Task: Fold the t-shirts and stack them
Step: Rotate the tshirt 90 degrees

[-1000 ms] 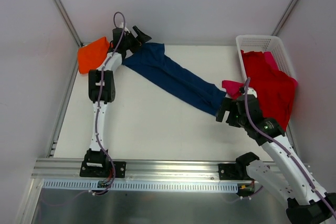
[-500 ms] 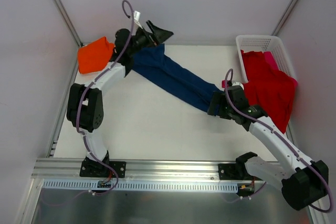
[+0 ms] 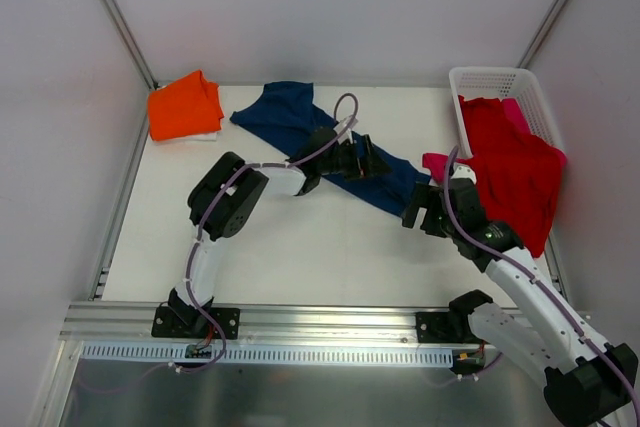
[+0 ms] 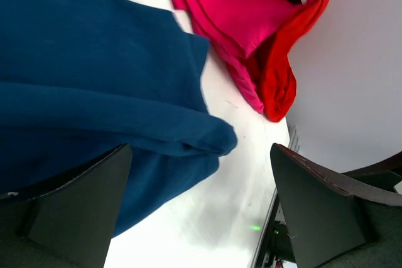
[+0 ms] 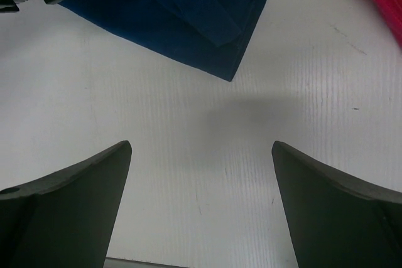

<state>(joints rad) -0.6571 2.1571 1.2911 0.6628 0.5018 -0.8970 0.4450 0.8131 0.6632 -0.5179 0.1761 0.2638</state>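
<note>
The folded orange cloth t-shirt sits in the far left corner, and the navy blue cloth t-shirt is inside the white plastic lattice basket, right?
Not quite. The orange t-shirt is in the far left corner, but the navy blue t-shirt lies stretched out on the table, outside the white lattice basket. The top external view shows this.

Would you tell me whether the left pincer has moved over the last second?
Yes: the left pincer has swung away from the folded orange cloth t-shirt toward the white plastic lattice basket.
</note>
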